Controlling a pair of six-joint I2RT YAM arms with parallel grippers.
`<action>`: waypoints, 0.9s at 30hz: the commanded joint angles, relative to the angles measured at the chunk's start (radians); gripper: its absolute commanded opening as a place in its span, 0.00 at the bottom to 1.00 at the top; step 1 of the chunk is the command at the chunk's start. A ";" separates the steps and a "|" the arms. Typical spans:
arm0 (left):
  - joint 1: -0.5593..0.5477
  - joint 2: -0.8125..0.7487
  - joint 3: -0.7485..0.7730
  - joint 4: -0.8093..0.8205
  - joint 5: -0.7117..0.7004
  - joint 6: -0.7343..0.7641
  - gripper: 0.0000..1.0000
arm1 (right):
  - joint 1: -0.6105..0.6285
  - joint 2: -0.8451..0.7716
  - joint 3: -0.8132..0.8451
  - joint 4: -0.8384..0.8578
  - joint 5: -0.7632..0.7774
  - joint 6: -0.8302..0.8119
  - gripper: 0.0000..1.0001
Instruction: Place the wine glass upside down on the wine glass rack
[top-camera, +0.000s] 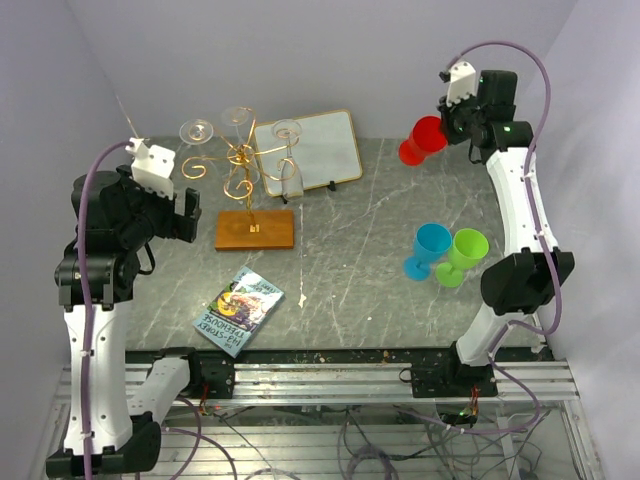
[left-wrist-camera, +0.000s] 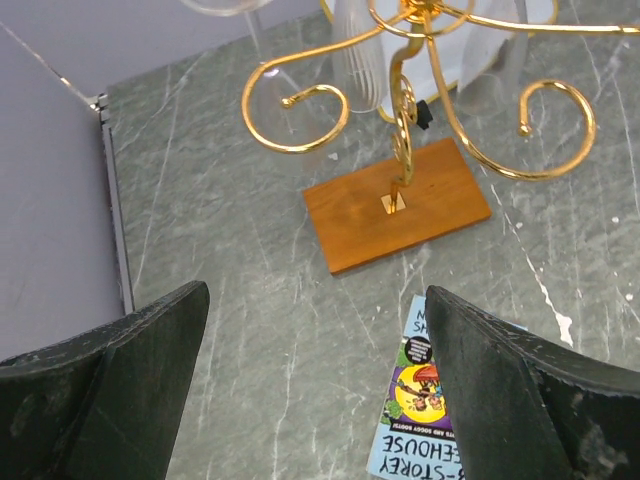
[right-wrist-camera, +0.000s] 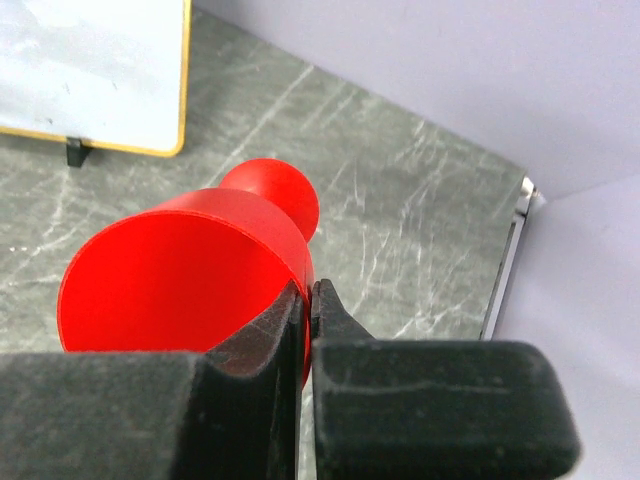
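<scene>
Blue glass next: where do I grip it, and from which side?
Probably pinch the blue glass by its rim from above, on the side away from the green glass: it stands upright, mouth open upward, with green crowding its right.

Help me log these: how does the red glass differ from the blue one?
The red glass is pinched at its rim by the right gripper and tilted; the blue glass stands upright on the table, ungripped. The red one is near the back edge, the blue one nearer the arms, beside the green glass. Both are opaque stemmed glasses of similar shape.
</scene>
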 joint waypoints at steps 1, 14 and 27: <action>0.040 0.008 0.036 0.079 -0.025 -0.085 0.99 | 0.061 0.020 0.095 0.056 0.057 0.019 0.00; 0.063 0.115 0.195 0.223 -0.058 -0.165 0.99 | 0.138 -0.067 0.125 0.204 -0.003 0.087 0.00; 0.064 0.331 0.411 0.313 0.053 -0.323 0.99 | 0.191 -0.014 0.310 0.141 -0.186 0.173 0.00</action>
